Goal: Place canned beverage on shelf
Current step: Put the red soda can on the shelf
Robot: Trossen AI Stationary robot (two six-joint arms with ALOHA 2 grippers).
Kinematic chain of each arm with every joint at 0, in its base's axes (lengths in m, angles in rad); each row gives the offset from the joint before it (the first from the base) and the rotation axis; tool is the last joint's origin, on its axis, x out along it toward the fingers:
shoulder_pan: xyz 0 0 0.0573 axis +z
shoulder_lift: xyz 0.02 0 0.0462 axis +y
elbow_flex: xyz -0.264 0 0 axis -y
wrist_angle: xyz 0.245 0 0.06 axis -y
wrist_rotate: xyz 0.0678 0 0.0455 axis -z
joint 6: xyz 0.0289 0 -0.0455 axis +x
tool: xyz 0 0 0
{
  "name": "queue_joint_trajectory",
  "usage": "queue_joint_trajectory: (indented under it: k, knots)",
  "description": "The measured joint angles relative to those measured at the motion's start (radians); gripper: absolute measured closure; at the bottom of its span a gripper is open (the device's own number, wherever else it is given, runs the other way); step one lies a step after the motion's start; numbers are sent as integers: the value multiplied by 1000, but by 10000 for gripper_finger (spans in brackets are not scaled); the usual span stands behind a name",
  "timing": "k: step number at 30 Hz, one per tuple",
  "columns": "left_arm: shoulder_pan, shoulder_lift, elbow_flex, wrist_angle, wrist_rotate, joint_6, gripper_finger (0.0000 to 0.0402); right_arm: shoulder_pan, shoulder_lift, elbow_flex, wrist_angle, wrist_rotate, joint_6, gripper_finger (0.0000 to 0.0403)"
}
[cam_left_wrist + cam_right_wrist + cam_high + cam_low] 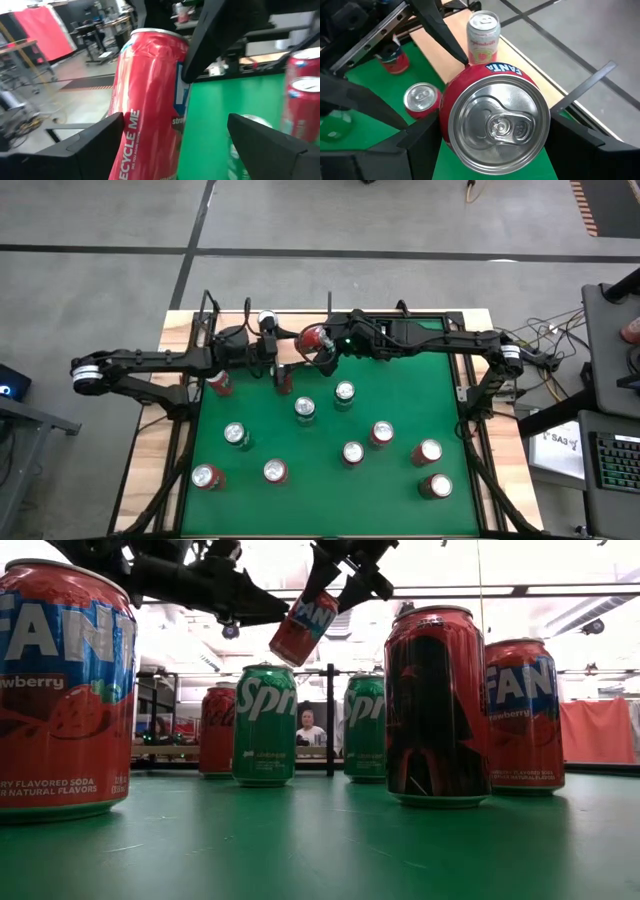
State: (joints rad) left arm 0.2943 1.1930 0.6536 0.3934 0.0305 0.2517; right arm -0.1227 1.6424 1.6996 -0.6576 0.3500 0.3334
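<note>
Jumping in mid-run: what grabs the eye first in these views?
A red Fanta can hangs tilted in the air above the green table, clamped in the right hand near the far edge. The left hand sits open just short of the same can, fingers apart from it. Beyond it, a pale can already stands on the wooden shelf.

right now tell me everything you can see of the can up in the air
The can is a red Fanta strawberry can, metal by its look, with a silver lid and an unopened pull tab. It hangs tilted above the green table's far side, touching no surface. The right gripper is shut on its body, a dark finger on each side. The left gripper is open just short of it, fingers apart from its sides.
</note>
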Motion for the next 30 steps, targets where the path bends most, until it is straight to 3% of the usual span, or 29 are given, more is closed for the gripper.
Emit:
queue_joint_trajectory:
  k: [19, 26, 30]
  knots:
    - [0, 191, 135, -17, -77, -38, 63, -8, 0, -3, 15, -24, 68, 121]
    - [-1, 196, 138, -26, -79, -61, 112, -8, 0, -3, 21, -24, 48, 121]
    - [-1, 165, 138, -59, -94, -110, 112, -8, -1, -3, 37, -24, 61, 71]
